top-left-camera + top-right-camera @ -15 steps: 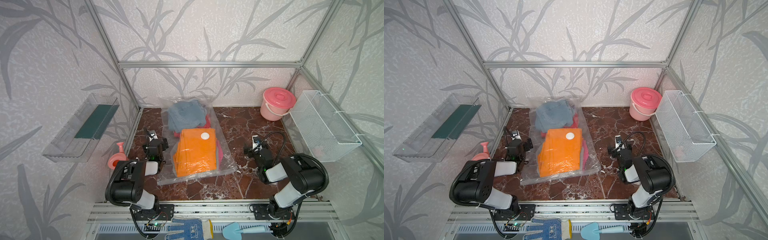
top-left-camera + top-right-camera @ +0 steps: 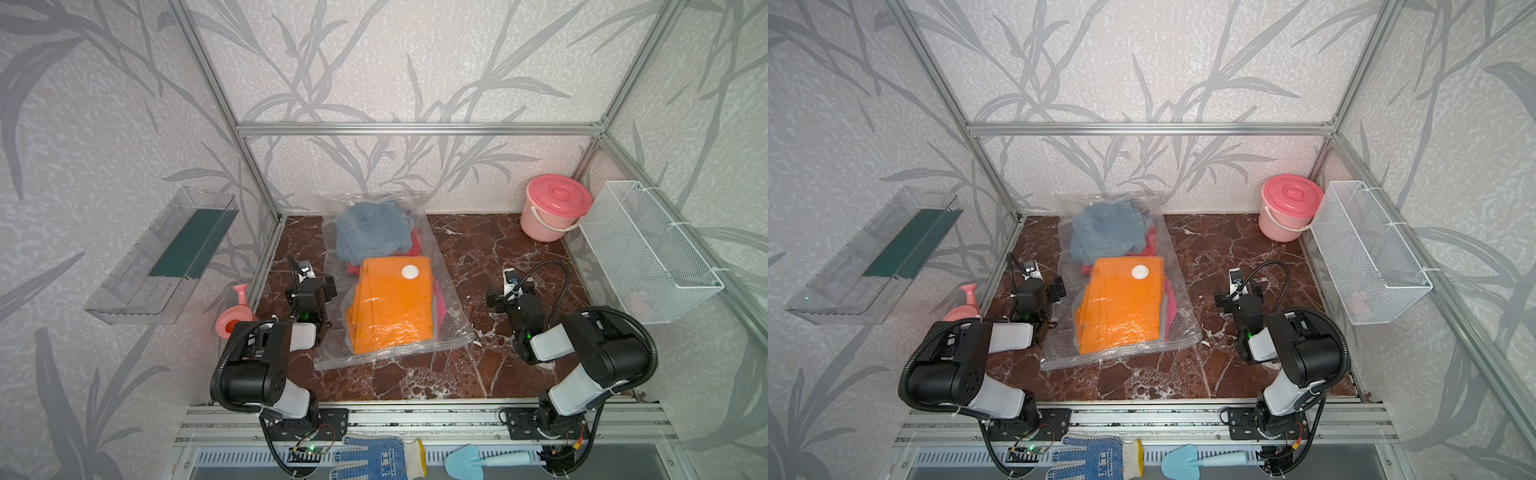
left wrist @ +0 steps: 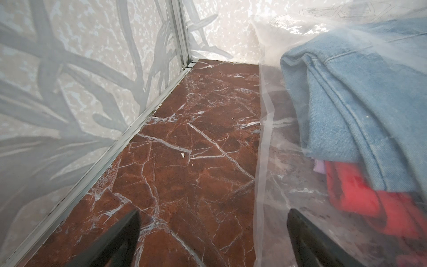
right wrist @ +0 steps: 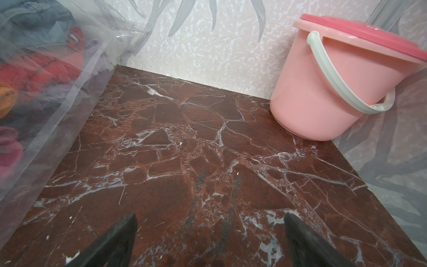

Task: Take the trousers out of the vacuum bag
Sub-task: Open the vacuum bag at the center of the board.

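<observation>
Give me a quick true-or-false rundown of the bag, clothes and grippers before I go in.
1. The left gripper and right gripper are open and empty. True.
2. The orange trousers lie outside the vacuum bag. False: they are inside it, under the white valve.
3. The pink bucket has its lid on. True.
4. The denim trousers are at the bag's end nearest the arms' bases. False: they are at the far end, by the back wall.
5. The right gripper touches the bag. False: it is apart, over bare tabletop.
</observation>
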Tool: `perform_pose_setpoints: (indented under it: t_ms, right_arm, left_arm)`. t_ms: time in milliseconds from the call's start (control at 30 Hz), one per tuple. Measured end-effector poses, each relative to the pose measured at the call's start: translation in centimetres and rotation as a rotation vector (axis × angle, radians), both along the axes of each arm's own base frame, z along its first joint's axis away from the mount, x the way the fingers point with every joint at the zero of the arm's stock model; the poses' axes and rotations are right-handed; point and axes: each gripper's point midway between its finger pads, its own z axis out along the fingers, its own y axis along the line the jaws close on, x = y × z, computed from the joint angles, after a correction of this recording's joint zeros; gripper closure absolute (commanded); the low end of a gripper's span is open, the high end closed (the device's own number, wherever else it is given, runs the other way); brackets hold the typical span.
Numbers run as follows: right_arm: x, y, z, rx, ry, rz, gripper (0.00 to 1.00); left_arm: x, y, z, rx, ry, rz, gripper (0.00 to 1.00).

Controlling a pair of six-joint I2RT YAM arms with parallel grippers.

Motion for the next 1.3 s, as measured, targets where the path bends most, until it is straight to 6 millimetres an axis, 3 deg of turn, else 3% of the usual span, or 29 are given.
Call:
perform_pose_setpoints:
  t_ms: [433,567,633,733,800,833,867,933,1067,1133,1300]
  right_arm:
    - [0.0,-0.2,-0.2,-0.004,0.008,-0.009,0.01]
    - [-0.4,-0.4,1.7,-0.006,0.007,-0.033,0.01]
    - [0.0,-0.2,4.9,0.014,0.011,-0.032,0.01]
    - [1.2,1.0,14.0,0.126,-0.079,-0.015,0.01]
    - [-0.1,1.4,20.8,0.297,-0.196,0.004,0.01]
    - [-1.5,1.4,23.0,0.390,-0.251,0.019,0.01]
    - [-2.6,1.2,24.1,0.458,-0.292,0.027,0.01]
    - [-4.7,0.6,24.1,0.581,-0.362,0.051,0.02]
    - [-2.3,1.8,16.6,0.592,-0.026,0.029,0.01]
    - [-1.6,3.0,14.4,0.575,0.112,0.018,0.01]
    - [-2.7,5.8,13.5,0.480,0.263,0.010,0.01]
  left_arm:
    - [0.1,-0.1,0.0,-0.002,-0.001,-0.009,0.01]
    - [-0.6,-0.5,1.4,0.011,0.031,-0.007,0.01]
    - [-0.5,-0.5,4.8,-0.010,0.012,0.014,0.01]
    - [-0.2,-0.3,12.6,-0.104,-0.114,0.069,0.01]
    - [-1.4,0.2,17.0,-0.202,-0.209,0.127,0.01]
    - [-2.4,0.5,18.8,-0.248,-0.259,0.147,0.01]
    - [-3.5,0.7,19.8,-0.283,-0.296,0.158,0.01]
    - [-6.1,0.9,20.1,-0.351,-0.338,0.174,0.02]
    - [-8.9,-0.2,17.4,-0.434,-0.302,0.124,0.05]
    - [-9.3,-1.3,16.1,-0.456,-0.234,0.073,0.08]
    - [-9.4,-5.4,13.2,-0.514,-0.047,-0.099,0.16]
